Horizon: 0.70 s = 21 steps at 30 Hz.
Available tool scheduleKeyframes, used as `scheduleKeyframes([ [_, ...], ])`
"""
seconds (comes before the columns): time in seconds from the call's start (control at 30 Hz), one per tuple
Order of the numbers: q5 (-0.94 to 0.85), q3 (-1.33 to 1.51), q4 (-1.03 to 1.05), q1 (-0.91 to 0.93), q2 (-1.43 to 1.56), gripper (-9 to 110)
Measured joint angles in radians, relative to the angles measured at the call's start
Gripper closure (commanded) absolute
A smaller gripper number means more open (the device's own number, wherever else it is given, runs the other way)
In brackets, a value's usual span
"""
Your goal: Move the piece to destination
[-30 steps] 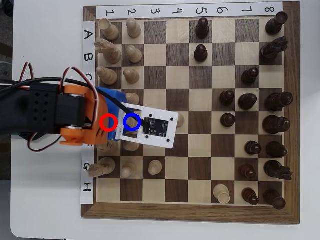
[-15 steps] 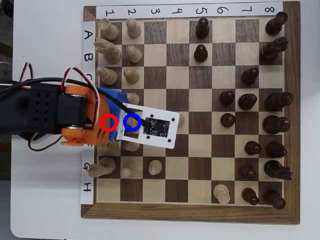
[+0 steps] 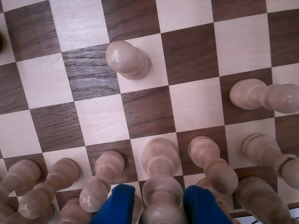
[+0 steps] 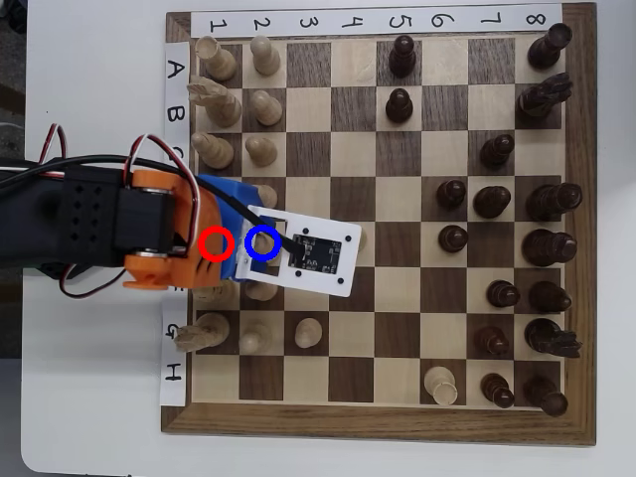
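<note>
step: grasp | hand (image 3: 161,205): blue fingers (image 3: 117,205) straddle the piece (image 3: 161,186), contact unclear | next: close, lift

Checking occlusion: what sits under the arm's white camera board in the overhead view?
The board hides those squares; only pale pawns peek out beside it. The wrist view shows the piece between the blue fingers.

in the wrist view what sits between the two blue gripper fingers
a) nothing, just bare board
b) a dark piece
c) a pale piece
c: in the wrist view a pale piece stands between the two blue fingers of the gripper at the bottom edge; whether they touch it is unclear.
</note>
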Motion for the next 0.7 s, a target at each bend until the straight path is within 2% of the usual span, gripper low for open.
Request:
scheduleKeyframes([
  [0.7,0.0,0.0,0.0,0.0,0.0,79],
])
